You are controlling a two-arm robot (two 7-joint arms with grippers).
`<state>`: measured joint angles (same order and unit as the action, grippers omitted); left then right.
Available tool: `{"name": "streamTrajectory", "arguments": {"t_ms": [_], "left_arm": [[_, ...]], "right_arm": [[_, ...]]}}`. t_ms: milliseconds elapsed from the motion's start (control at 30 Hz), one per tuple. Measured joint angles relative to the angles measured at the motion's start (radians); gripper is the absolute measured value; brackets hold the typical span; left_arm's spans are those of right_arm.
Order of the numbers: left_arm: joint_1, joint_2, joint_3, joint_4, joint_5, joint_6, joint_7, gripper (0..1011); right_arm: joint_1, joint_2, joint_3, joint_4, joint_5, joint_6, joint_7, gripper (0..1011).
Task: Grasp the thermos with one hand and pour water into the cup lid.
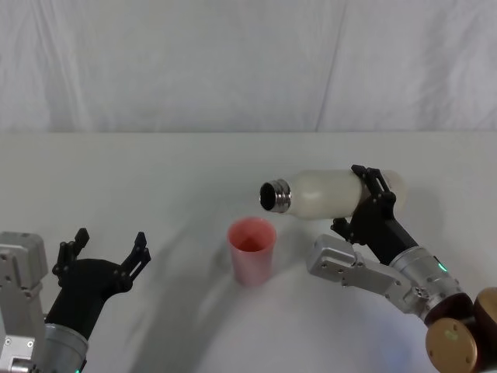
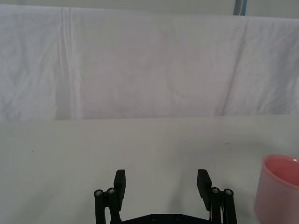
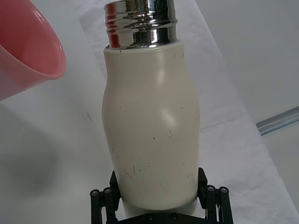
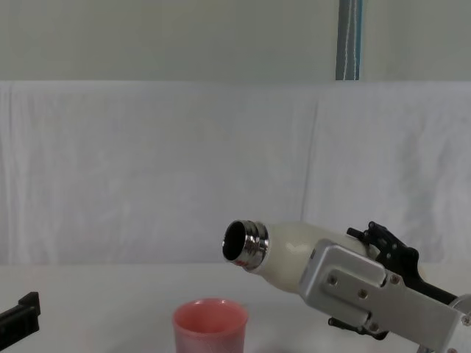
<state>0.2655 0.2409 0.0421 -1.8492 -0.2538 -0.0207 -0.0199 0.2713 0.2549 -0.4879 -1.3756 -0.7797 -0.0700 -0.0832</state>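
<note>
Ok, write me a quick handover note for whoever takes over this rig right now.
Right gripper: shut on the thermos, held in the air and tipped nearly flat, steel mouth pointing toward the robot's left.
Left gripper: open, holding nothing, low on the left side of the table.
Pink cup: upright on the table, just below and slightly left of the thermos mouth.
Done: thermos grasped, lifted, tilted over the cup.
Left: no water visible leaving the mouth; whether any is in the cup cannot be told. Probably tip further, then set the thermos down.
</note>
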Motion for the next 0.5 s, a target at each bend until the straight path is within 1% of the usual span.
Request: {"name": "streamTrajectory", "arguments": {"t_ms": [500], "left_arm": [[0.000, 0.000, 0.000, 0.000, 0.000, 0.000, 0.000, 1001]], "right_arm": [[0.003, 0.004, -0.008, 0.016, -0.018, -0.003, -0.021, 961]]}}
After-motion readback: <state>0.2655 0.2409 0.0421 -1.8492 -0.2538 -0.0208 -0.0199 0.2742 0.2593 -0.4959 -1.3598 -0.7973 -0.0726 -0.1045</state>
